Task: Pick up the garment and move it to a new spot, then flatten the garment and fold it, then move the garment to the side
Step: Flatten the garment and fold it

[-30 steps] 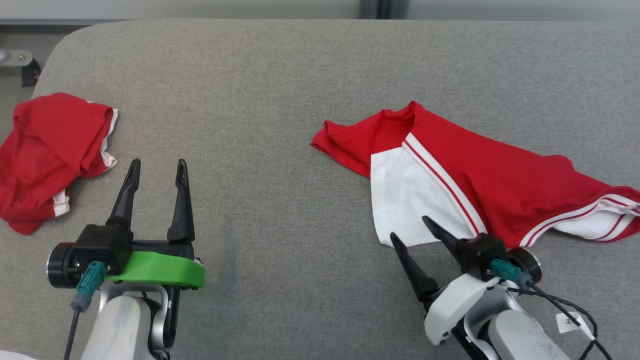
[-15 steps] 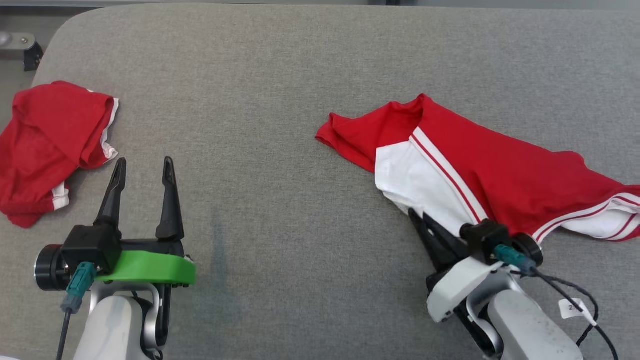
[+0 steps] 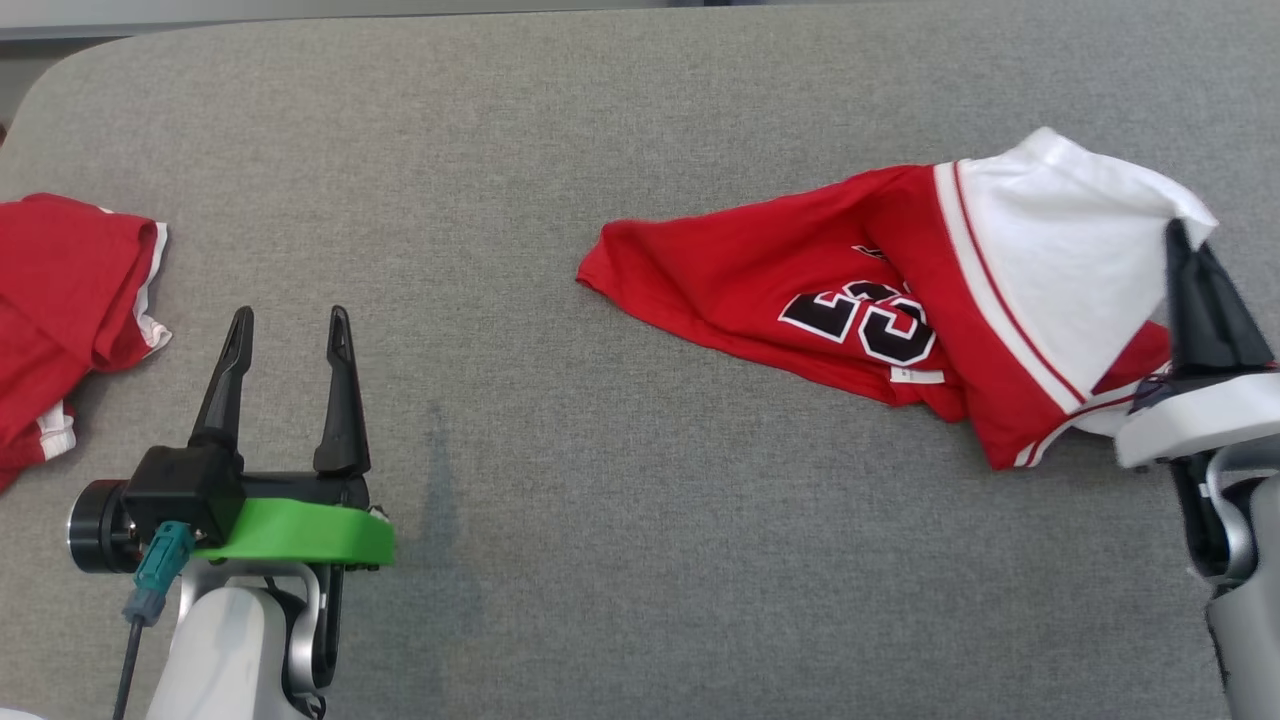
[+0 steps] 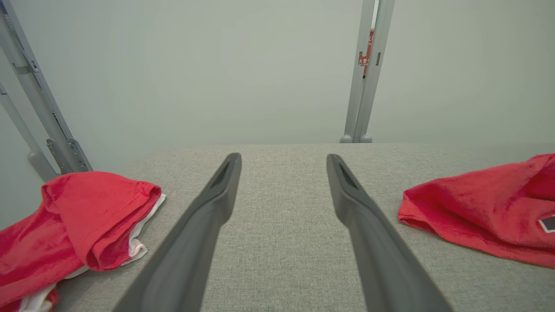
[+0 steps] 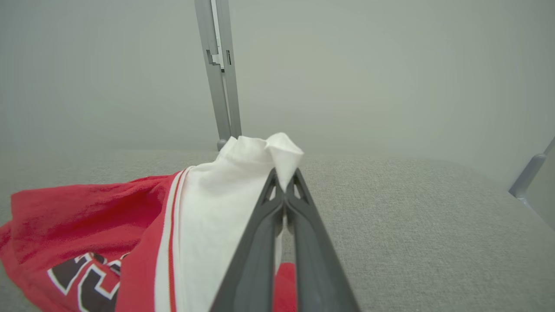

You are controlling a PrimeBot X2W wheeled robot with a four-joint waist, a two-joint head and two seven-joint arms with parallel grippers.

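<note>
A: What is lying at far left?
B: A crumpled red shirt (image 3: 70,290) is lying on the grey surface (image 3: 620,480); beside it the left gripper (image 3: 290,318) is hovering, jaws apart.
A: And the garment?
B: The garment (image 3: 790,275) is sprawling at right, its white corner being pinched by the right gripper (image 3: 1183,235), jaws together.

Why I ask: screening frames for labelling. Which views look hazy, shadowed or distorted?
Head view: sharp, faint shadow on the table beside the left pincer. Right wrist view: hazy wall behind the jersey. Left wrist view: leaning metal posts, wide-angle distortion.
</note>
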